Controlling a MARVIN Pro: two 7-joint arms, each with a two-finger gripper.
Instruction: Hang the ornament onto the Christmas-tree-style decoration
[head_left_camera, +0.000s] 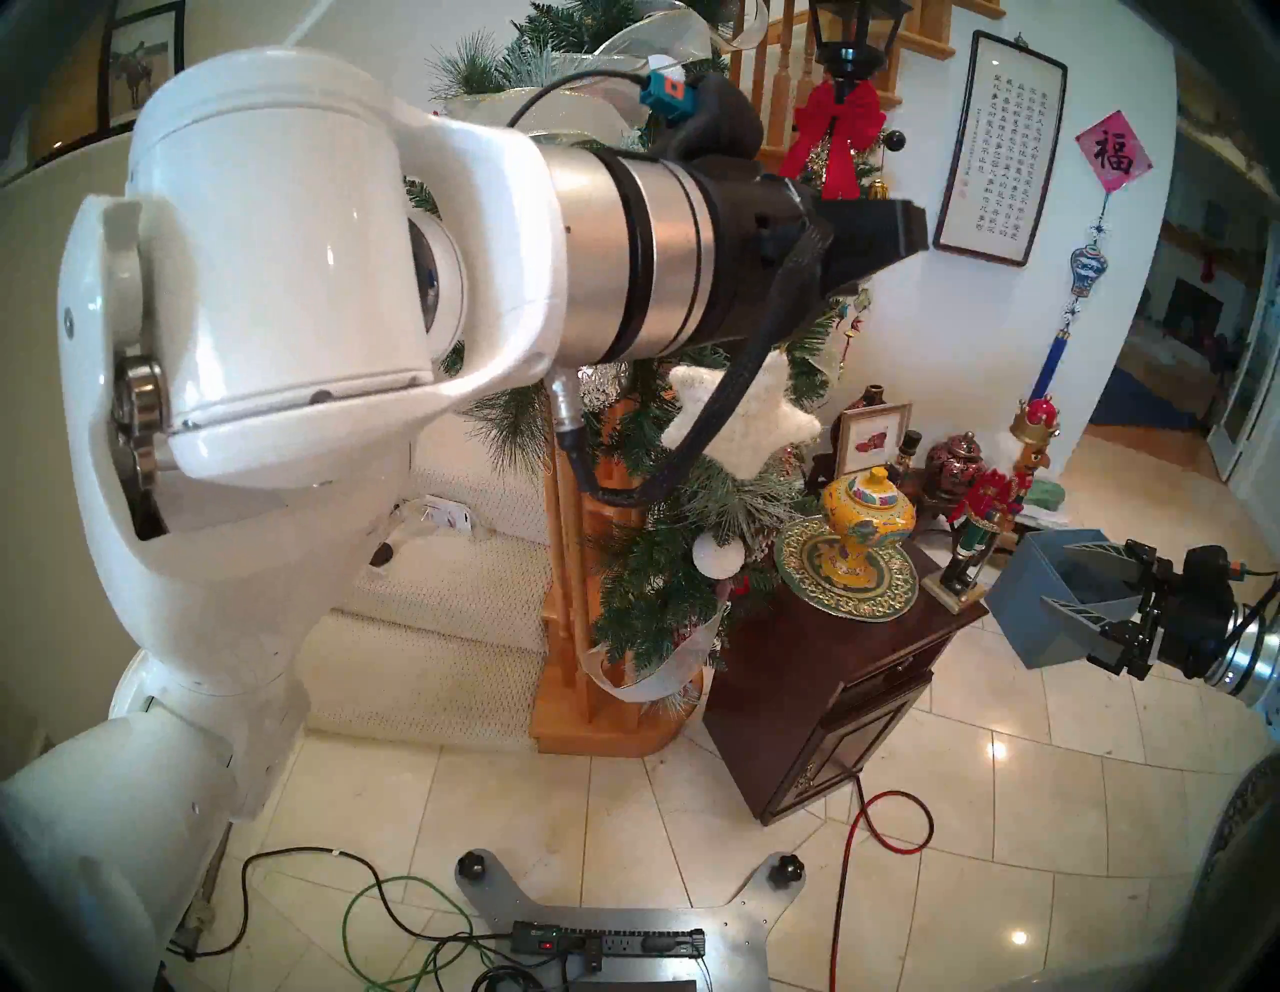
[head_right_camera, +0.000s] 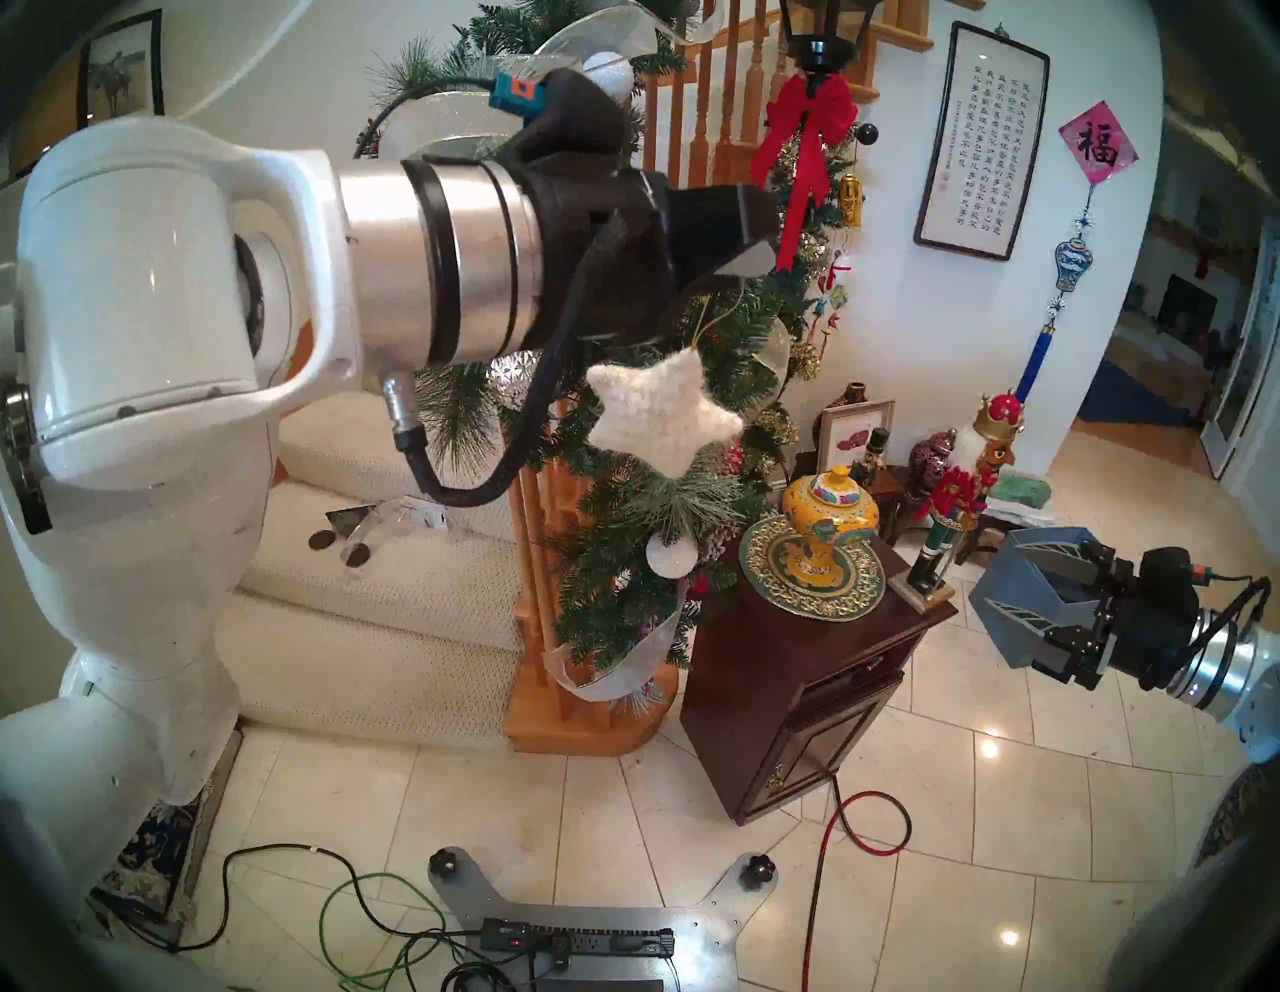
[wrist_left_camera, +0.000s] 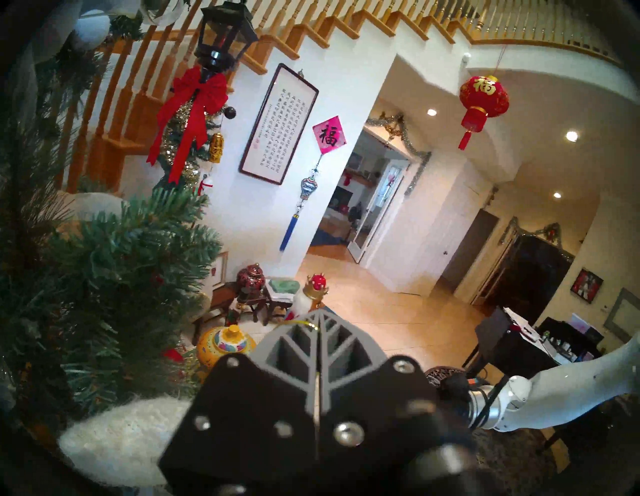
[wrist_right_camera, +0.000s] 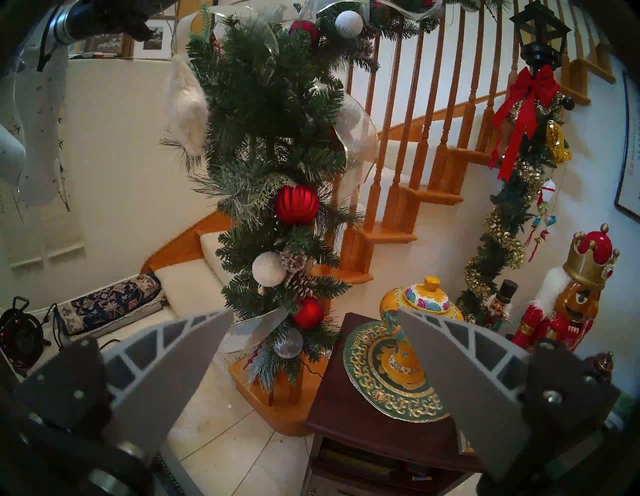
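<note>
Ornament (head_right_camera: 661, 409): white fuzzy star, dangling by its thin gold string (head_right_camera: 705, 320) against the front of the pine garland (head_right_camera: 609, 554), above a small white ball (head_right_camera: 670, 555). The hanging height lets the loop reach an upper branch; whether it has caught one cannot be told.

Left gripper (wrist_left_camera: 318, 327): level beside the foliage, fingers pressed together on the gold string, a strand showing at the tips, so the star swings free below.

Right gripper (wrist_right_camera: 313, 350): fingers spread wide, empty, parked well apart to the right of the side cabinet (head_left_camera: 824, 665), likely kept clear of the hanging work.
</note>
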